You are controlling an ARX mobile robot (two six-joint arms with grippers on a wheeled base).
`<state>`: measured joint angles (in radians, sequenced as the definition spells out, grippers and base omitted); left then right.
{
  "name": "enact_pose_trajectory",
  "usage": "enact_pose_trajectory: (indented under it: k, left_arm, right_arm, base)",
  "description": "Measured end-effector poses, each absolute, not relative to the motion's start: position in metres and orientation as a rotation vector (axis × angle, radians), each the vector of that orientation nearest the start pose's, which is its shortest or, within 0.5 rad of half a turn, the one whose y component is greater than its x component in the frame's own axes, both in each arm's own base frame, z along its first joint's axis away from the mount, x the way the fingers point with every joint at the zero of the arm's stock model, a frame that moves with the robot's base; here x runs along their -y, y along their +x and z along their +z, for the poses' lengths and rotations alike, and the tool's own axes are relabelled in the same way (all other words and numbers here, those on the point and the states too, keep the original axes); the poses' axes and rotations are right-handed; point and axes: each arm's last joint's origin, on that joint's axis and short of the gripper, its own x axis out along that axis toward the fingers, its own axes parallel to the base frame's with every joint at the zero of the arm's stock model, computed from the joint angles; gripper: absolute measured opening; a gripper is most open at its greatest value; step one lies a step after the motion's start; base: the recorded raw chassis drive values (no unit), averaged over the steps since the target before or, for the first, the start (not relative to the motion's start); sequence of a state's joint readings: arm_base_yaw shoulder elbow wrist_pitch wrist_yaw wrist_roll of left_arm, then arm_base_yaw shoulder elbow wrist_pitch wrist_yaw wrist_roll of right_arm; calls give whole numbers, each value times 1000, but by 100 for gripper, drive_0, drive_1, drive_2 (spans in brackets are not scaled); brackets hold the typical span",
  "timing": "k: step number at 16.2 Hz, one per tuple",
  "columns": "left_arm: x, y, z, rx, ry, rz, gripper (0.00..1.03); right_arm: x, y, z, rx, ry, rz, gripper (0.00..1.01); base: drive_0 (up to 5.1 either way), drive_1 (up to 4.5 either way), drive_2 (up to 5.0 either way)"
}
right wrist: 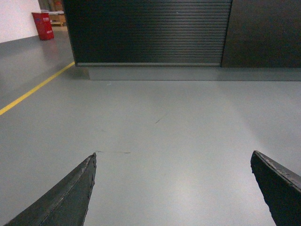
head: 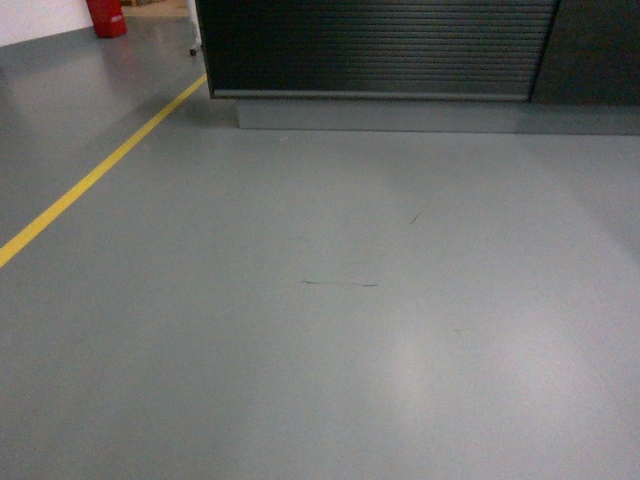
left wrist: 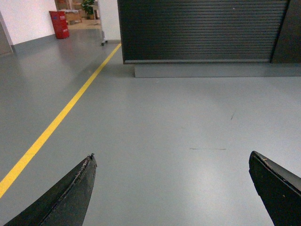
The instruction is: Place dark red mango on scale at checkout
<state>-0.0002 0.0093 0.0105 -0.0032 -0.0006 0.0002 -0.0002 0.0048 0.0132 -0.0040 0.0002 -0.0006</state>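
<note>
The checkout is a dark counter with a ribbed front panel and a grey plinth, across the top of the head view; it also fills the top of the left wrist view and of the right wrist view. Only its front shows. The dark red mango and the scale are out of view. My left gripper is open over bare grey floor, nothing between its fingers. My right gripper is open too, with only floor between its black fingers. Neither gripper appears in the head view.
A yellow floor line runs diagonally on the left toward the counter's left corner. A red container stands far back left by a white wall. Grey floor lies between me and the counter.
</note>
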Motion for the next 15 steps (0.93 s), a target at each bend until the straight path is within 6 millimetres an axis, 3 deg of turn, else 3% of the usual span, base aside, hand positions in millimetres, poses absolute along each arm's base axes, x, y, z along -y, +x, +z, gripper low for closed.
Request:
enact_pose_trajectory:
  k: [15]
  left_arm:
    - [0, 98, 166, -2, 1, 0, 98]
  right_arm:
    - [0, 97, 167, 4, -1, 0, 98]
  base:
    - [0, 0, 0]
